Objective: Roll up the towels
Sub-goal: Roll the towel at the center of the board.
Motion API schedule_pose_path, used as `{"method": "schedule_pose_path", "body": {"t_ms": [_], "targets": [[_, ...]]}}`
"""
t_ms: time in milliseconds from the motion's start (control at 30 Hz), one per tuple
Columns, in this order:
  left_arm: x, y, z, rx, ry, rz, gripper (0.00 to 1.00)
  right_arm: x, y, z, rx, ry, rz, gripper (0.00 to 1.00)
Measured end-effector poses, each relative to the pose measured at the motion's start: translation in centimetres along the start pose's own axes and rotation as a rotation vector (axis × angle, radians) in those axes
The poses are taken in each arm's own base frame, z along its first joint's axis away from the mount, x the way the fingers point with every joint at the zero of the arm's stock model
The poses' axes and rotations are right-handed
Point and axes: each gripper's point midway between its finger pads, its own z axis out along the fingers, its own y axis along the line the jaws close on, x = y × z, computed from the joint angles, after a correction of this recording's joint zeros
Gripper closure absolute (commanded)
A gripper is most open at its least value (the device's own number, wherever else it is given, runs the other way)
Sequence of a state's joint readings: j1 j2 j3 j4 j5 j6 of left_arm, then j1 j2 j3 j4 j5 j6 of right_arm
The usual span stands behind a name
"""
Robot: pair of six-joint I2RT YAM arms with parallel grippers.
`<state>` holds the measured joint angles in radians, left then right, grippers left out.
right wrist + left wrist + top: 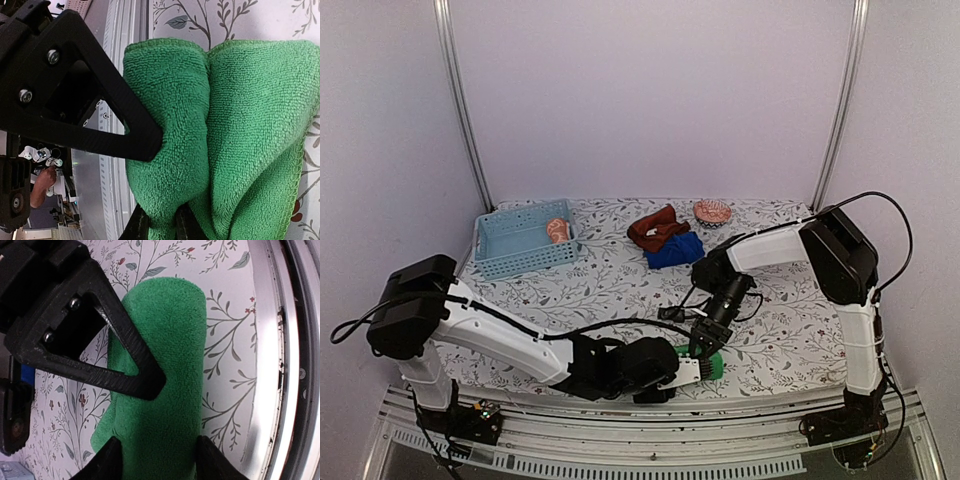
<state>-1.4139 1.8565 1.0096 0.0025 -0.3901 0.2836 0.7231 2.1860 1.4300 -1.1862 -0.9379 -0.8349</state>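
The green towel [710, 366] lies as a thick roll near the table's front edge, and both grippers meet at it. In the left wrist view the roll [170, 365] runs lengthwise between the fingers of my left gripper [159, 462], which stand half open at both its sides. My right gripper [161, 227] pinches a narrow fold of the same towel [240, 125] from above. An orange patterned towel [557, 230] sits rolled in the basket. The rust-brown towel [657, 227] and the deep blue towel [676, 250] lie crumpled together at the back.
The light blue slotted basket [520, 245] stands at the back left. A small bowl [713, 212] sits at the back right of the towels. The table's metal front rail [272, 365] runs right beside the green roll. Cables [670, 312] trail near the right arm.
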Motion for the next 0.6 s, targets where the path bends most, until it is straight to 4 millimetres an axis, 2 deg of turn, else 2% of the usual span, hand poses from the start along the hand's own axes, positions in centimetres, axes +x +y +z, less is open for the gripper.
{"method": "schedule_pose_path", "body": {"t_ms": [267,600], "targets": [[-0.2,0.3,-0.1,-0.024,0.001,0.024,0.4,0.0,0.0,0.0,-0.011,-0.001,0.019,0.88],[-2.5,0.9,-0.3,-0.001,-0.052,0.002,0.41,0.0,0.0,0.0,-0.012,-0.002,0.02,0.86]]}}
